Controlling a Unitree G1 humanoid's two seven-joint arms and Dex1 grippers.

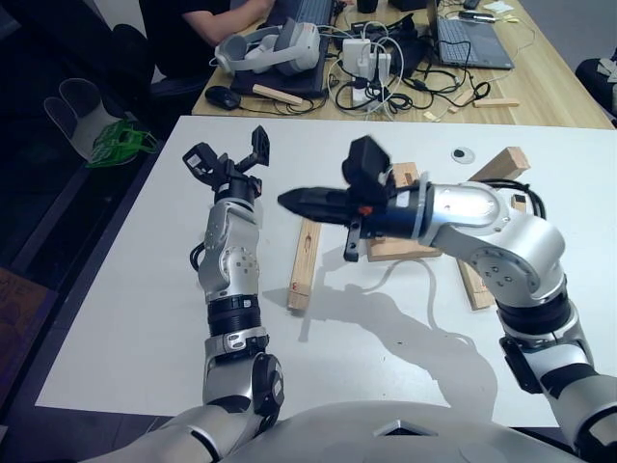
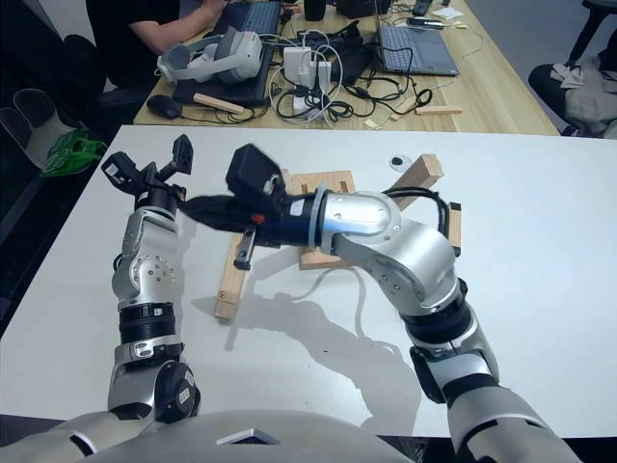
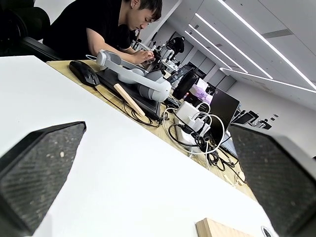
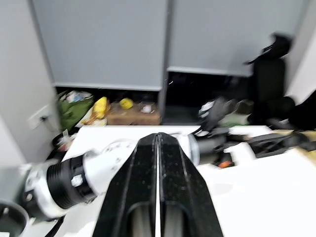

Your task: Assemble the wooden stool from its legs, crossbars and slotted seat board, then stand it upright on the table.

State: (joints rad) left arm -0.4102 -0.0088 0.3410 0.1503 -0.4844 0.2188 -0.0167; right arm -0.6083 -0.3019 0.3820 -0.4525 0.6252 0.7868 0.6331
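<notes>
A wooden leg (image 1: pixel 304 262) lies flat on the white table (image 1: pixel 125 289), pointing away from me. To its right the slotted seat board (image 2: pixel 323 183) lies under my right forearm. Another leg (image 1: pixel 503 164) rests tilted at the back right, and a further wooden bar (image 1: pixel 472 285) lies beside my right elbow. My right gripper (image 1: pixel 285 201) hovers above the near leg, pointing left, its fingers (image 4: pixel 143 163) pressed shut on nothing. My left gripper (image 1: pixel 228 154) is raised to the left of the wood, wide open and empty, with both pads (image 3: pixel 39 173) apart.
A small round disc (image 1: pixel 465 154) lies on the table behind the wood. The shadow of my right arm's cable (image 1: pixel 386 275) curls in front of the seat board. Behind the table stands a wooden desk (image 1: pixel 549 77) crowded with a headset, laptops and cables. The table's left edge drops to the floor.
</notes>
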